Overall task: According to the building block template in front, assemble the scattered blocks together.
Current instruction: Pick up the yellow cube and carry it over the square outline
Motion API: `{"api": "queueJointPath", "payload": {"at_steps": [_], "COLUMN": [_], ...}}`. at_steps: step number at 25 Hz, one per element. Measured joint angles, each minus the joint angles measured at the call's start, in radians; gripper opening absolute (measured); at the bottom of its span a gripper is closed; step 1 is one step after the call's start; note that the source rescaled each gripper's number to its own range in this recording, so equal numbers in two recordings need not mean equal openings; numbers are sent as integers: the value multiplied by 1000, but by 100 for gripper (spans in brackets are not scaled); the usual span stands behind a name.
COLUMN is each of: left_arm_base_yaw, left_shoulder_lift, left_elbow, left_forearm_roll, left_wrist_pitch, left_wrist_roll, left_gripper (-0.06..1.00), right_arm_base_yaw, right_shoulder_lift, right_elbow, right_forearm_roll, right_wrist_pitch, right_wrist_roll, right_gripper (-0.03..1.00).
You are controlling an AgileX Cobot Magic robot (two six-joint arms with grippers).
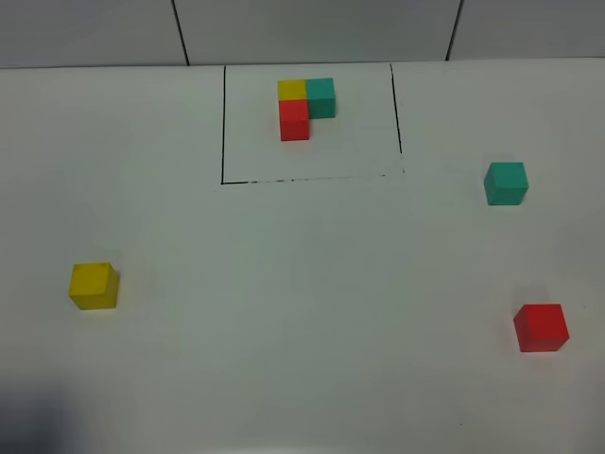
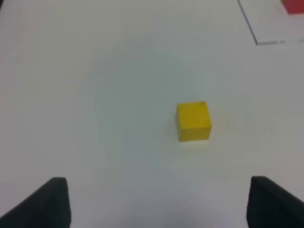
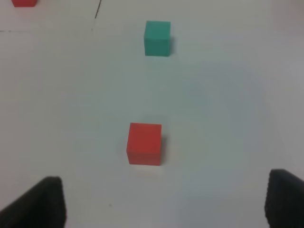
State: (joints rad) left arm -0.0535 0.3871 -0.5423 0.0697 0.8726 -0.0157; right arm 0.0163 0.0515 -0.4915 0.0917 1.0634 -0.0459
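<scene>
Left wrist view: the left claw (image 2: 159, 184) is spread wide and empty. Ahead of it lies the yellow cube (image 2: 194, 121), off the centre line between the fingers and turned slightly out of square with them. Farther on, a corner of the frame (image 2: 248, 24) shows.

In the right wrist view, the right claw (image 3: 166, 181) is also spread and holds nothing. The red cube (image 3: 144, 143) sits just ahead, a little off centre. The teal cube (image 3: 157, 38) is well beyond it, nearly in line.

The high camera shows the template (image 1: 304, 106) far ahead of both claws. Its yellow and teal sit side by side, with red touching the yellow on the robot's side. The loose cubes lie well apart on the table (image 1: 302, 312), none of them joined, so assembly looks not yet begun.

Yellow seems the sensible first pick, since both other cubes touch it.
- Slide the left claw sideways until the cube sits midway between the fingers.
- Twist the wrist so the fingers face two flat sides, not corners.
- Come straight down and close gently, low on the cube.

A skewed pinch would likely spin the cube and spoil its alignment.
</scene>
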Motion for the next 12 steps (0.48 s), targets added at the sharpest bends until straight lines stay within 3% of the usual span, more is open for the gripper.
{"api": "queueJointPath", "payload": {"at_steps": [6,12], "left_arm_base_yaw": [1,1], "left_shoulder_lift": [442,861], "left_elbow": [-125,-289], "left_forearm_roll": [-33,-59], "left_wrist_pitch": [-15,-16], "left_wrist_roll": [-84,-77], "left_gripper": [74,75], "right_arm_base_yaw": [0,0], "right_shoulder_lift": [0,0], "right_elbow": [0,0], "right_forearm_roll": [2,2], "right_wrist_pitch": [0,0], "right_wrist_roll": [-1,-1], "right_gripper": [72,72]}}
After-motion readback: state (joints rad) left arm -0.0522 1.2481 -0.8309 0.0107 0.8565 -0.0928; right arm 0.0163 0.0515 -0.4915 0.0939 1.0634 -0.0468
